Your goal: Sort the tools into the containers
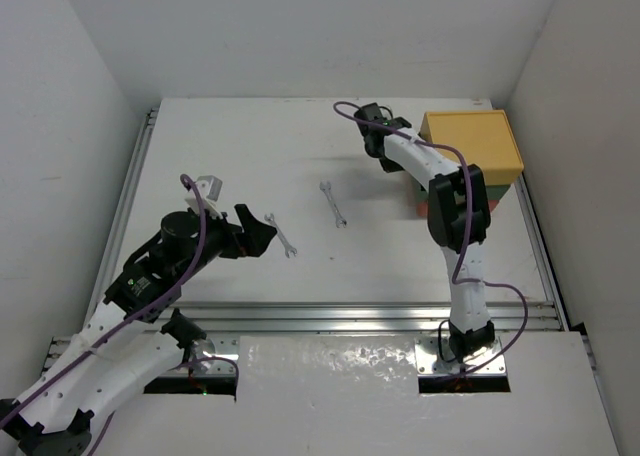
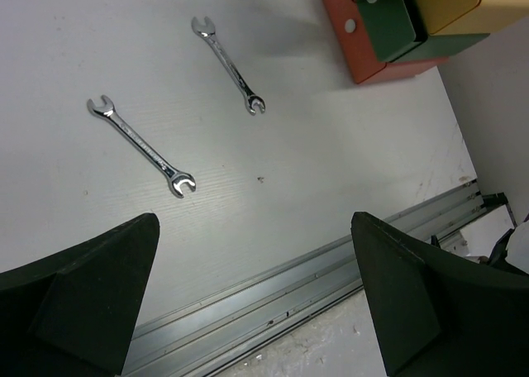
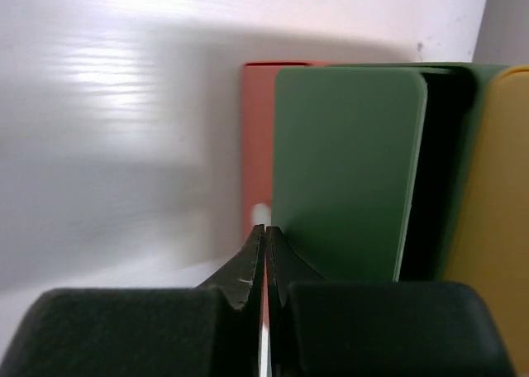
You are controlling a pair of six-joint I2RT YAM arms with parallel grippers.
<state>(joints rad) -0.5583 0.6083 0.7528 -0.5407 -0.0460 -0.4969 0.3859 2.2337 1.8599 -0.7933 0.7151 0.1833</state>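
**Both wrenches on counter; right tool shut at stack, left tool wide open**

- Counter (image 1: 250, 156): white, with a metal rail (image 1: 350, 314) along the near edge.
- Stack (image 1: 470, 141): far right of the counter. Yellow tray (image 2: 450, 1) on top, green tray (image 3: 347, 170) in the middle, red tray (image 3: 256, 137) at the bottom. The red tray's left end face has a small white round spot.
- Right arm (image 1: 455, 216): runs from the near-right base toward the far side. Its elbow is over the stack's near-left corner and its wrist is just left of the stack.
- Left arm (image 1: 150, 276): comes in from the near-left corner, angled toward mid-counter.
- Right tool (image 3: 266, 232): jaws pressed flat together, nothing seen between them. The tips point at the stack's left end. In the wrist view they line up where the red and green faces meet, near the white spot. Can't tell if they touch the stack.
- Left tool (image 2: 254, 228): jaws spread fully, empty. It hovers over the counter left of centre, just left of the left wrench.
- Left wrench (image 1: 283, 236): silver, open-ended, flat on the counter, slanted near-right to far-left.
- Right wrench (image 1: 333, 204): same type, flat at mid-counter. It is near the left wrench but not touching it.
- Both wrenches lie well apart from the stack.
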